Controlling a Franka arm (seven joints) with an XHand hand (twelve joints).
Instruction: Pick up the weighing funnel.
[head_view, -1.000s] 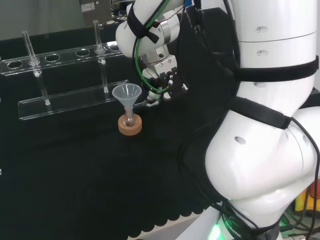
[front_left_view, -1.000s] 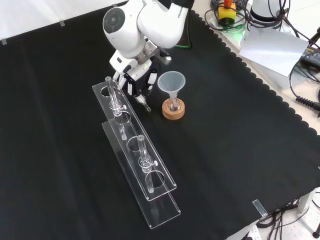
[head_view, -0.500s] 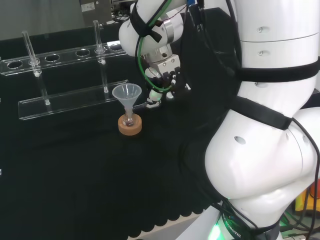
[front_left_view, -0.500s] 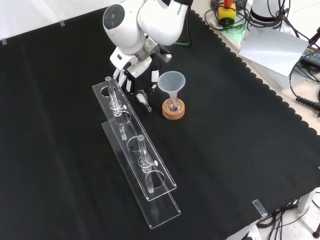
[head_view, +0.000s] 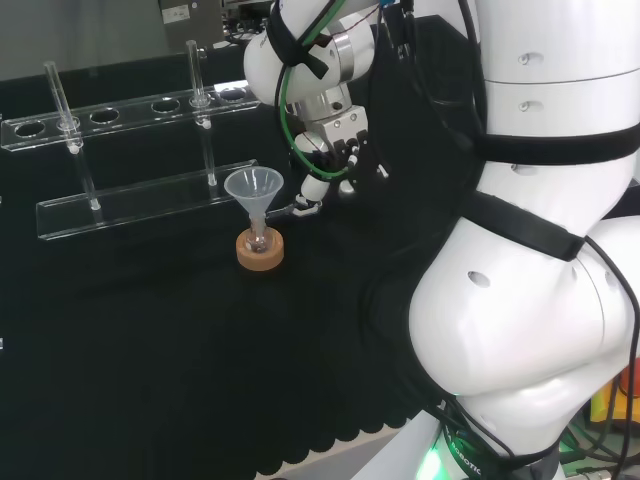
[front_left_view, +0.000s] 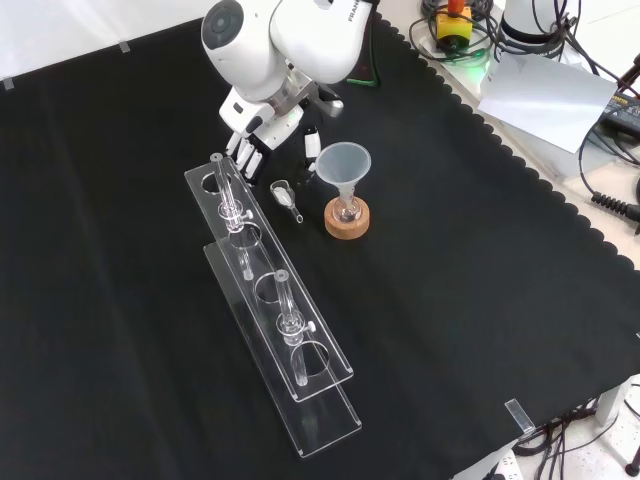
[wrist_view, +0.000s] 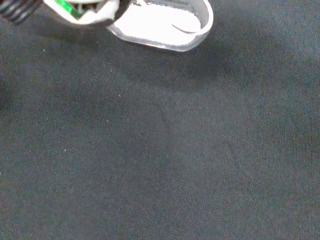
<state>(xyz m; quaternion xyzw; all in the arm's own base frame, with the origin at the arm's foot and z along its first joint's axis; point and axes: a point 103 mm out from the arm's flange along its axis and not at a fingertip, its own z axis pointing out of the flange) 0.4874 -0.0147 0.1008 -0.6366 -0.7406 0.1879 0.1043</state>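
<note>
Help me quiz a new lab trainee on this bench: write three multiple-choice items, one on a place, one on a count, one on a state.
1. Where is the small clear weighing funnel?
A. Lying on the black cloth, between the clear plastic tube rack and the round cork ring
B. Standing in the rack
C. Pinched in the hand

2. How many thin glass tubes stand in the rack?
A. One
B. Two
C. Four

3. What state is the black and white hand in?
A. Shut on the weighing funnel
B. Curled round a tube
C. Open, holding nothing

Answers:
1 A: the front view shows it lying on the cloth between them.
2 B: the head and front views show two upright tubes.
3 C: its fingers are straight and apart from the weighing funnel.
</note>
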